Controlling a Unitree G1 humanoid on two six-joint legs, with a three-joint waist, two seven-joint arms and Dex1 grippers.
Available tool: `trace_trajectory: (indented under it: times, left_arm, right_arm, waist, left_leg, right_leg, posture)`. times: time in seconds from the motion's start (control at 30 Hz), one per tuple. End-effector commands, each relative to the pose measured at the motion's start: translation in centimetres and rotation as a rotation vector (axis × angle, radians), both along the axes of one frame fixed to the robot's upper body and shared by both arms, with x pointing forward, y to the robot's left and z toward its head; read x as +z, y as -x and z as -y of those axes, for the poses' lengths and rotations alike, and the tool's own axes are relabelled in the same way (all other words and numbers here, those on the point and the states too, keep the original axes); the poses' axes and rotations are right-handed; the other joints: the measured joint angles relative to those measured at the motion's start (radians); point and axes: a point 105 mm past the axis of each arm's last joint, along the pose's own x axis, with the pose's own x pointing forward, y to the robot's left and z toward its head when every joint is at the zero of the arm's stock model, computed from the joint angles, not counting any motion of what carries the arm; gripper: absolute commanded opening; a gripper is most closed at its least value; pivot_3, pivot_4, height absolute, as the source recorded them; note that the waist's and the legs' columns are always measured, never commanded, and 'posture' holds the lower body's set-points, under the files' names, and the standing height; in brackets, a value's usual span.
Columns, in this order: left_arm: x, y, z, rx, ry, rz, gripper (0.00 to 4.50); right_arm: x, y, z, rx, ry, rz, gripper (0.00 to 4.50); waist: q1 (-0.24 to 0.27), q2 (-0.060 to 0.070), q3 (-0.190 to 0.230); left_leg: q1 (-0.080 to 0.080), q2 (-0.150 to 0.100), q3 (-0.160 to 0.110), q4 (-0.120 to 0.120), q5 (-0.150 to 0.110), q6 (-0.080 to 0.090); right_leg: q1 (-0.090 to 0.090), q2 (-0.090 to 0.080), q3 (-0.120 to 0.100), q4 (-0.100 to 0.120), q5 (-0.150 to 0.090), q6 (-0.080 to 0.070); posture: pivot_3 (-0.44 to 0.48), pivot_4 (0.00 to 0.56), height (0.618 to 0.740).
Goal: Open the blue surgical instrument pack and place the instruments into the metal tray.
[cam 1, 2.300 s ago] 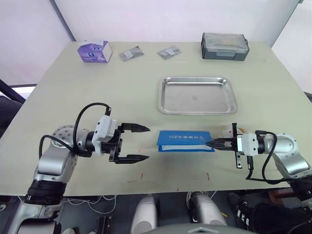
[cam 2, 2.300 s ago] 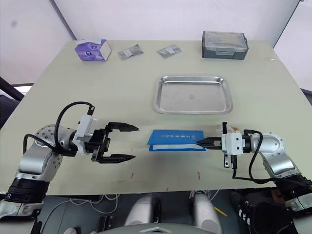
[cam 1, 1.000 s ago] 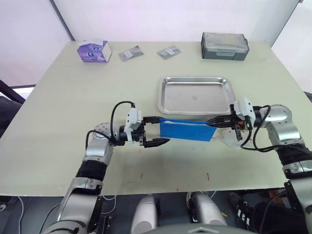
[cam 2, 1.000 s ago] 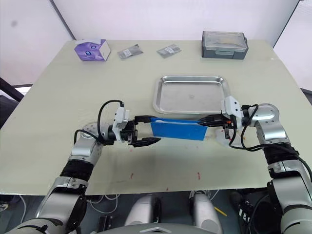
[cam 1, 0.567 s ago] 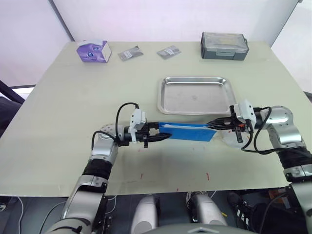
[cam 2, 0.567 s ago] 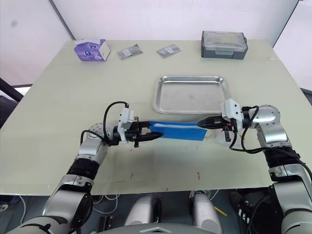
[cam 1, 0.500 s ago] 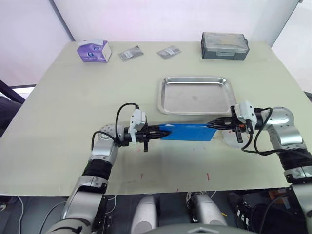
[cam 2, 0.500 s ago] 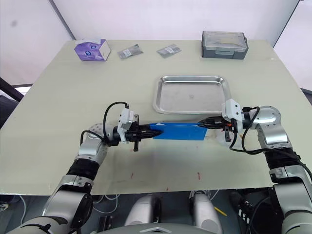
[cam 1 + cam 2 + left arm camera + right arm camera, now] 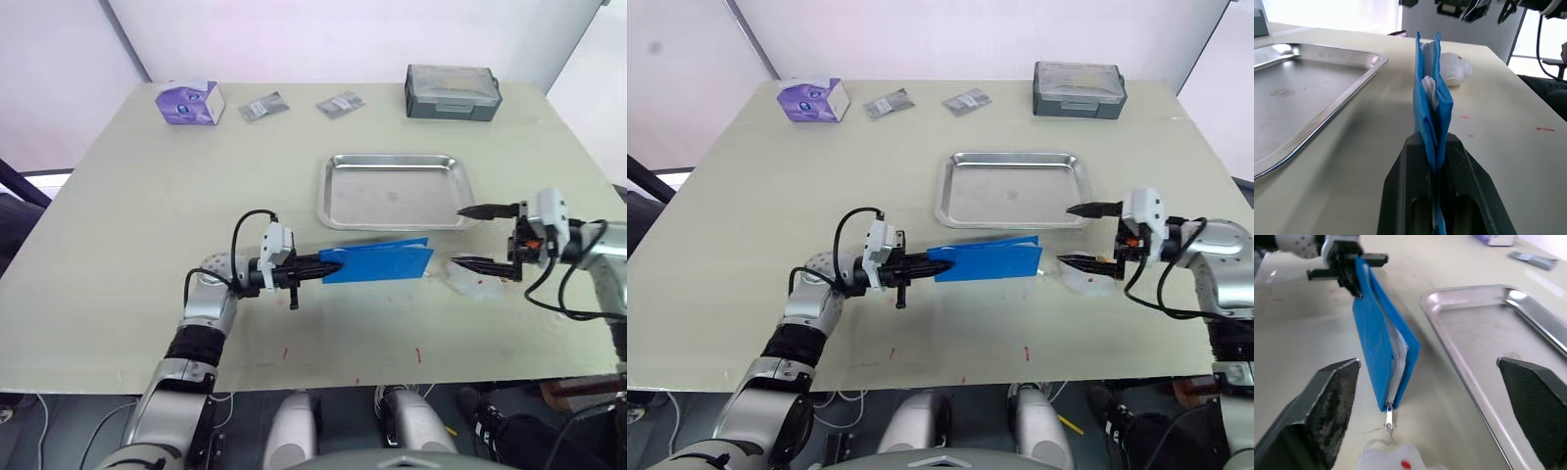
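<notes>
A broad table (image 9: 147,215) with a pale, cream-coloured top takes up most of the scene, evenly lit and without strong shadows. A few small red marks (image 9: 418,354) dot its near edge. Behind the table stands a plain white wall (image 9: 323,39), with a dark slanted post (image 9: 125,39) in front of it toward the left. Below the near edge of the table, the floor (image 9: 245,416) is dark, with white cables (image 9: 29,403) lying on it.
</notes>
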Motion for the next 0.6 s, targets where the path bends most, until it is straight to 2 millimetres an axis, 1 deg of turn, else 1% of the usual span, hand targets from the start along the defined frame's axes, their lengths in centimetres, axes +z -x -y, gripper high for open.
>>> trace_trajectory:
  times: [0.03,0.1,0.17,0.2,0.37,0.43,0.5,0.57,0.6]
  left_arm:
    - [1.3,0.0,0.1,-0.001,0.022,0.063,0.0]
    - [1.2,0.3,0.1,-0.011,0.013,0.067,0.0]
    - [1.2,0.3,0.2,-0.015,0.011,0.069,0.0]
    - [1.2,0.3,0.2,-0.016,0.011,0.07,0.0]
    - [1.2,0.4,0.4,-0.02,0.014,0.073,0.0]
    - [1.2,0.5,0.5,-0.023,0.012,0.072,0.0]
    - [1.2,0.5,0.5,-0.023,0.011,0.072,0.0]
    - [1.2,0.5,0.5,-0.022,0.011,0.073,0.0]
    - [1.2,0.4,0.5,-0.021,0.012,0.073,0.0]
  right_arm:
    - [1.2,0.9,0.9,-0.047,-0.023,0.009,4.44]
    - [-0.1,1.6,1.7,-0.098,0.013,-0.053,4.44]
    - [-2.5,1.7,2.8,-0.198,0.081,-0.102,4.44]
    - [-3.4,1.6,3.2,-0.235,0.105,-0.121,4.44]
    - [-6.6,2.2,2.6,-0.283,0.096,-0.224,4.44]
    - [-7.5,2.2,2.6,-0.304,0.097,-0.252,4.44]
    - [-8.3,2.6,2.6,-0.299,0.12,-0.289,4.44]
    - [-8.6,2.7,2.7,-0.294,0.134,-0.293,3.95]
    - [-8.5,2.7,2.7,-0.298,0.128,-0.289,3.78]
  waist:
    - [0.0,0.0,0.0]
    - [0.002,0.0,0.0]
    - [0.003,0.0,0.0]
    - [0.003,0.0,0.0]
    - [-0.003,0.0,0.0]
    - [-0.003,0.0,0.0]
    - [-0.001,0.0,0.0]
    - [0.001,0.0,0.0]
    - [0.002,0.0,0.0]
  left_leg:
    - [0.0,0.0,0.0,0.0,0.0,0.0]
    - [0.0,0.0,0.0,0.0,0.0,0.0]
    - [-0.001,0.0,-0.001,0.0,0.0,0.0]
    - [-0.002,0.0,-0.001,0.0,0.0,0.0]
    - [-0.001,0.0,-0.001,0.001,0.0,0.0]
    - [-0.001,0.0,-0.002,0.001,0.0,0.0]
    - [-0.002,0.0,-0.002,0.001,0.0,0.0]
    - [-0.002,0.0,-0.002,0.001,0.0,0.0]
    - [-0.002,0.0,-0.001,0.001,0.0,0.0]
  right_leg:
    - [0.0,0.0,0.0,0.0,0.0,0.0]
    - [0.0,0.0,0.0,0.0,0.0,0.0]
    - [0.0,0.0,-0.001,-0.001,0.0,0.0]
    - [0.0,0.0,-0.001,-0.001,0.0,0.0]
    - [0.0,0.0,-0.001,0.0,0.0,0.0]
    - [0.0,0.001,-0.001,0.0,0.0,0.0]
    - [0.0,0.001,-0.001,-0.001,0.0,0.0]
    - [0.0,0.0,-0.001,-0.001,0.0,0.0]
    - [0.0,0.0,-0.001,-0.001,0.0,0.0]
  posture:
    - [0.0,0.15,0.731]
    - [0.0,0.15,0.731]
    - [0.0,0.15,0.731]
    - [0.0,0.15,0.731]
    - [0.0,0.15,0.731]
    - [0.0,0.15,0.731]
    - [0.0,0.15,0.731]
    - [0.0,0.15,0.731]
    - [0.0,0.15,0.731]
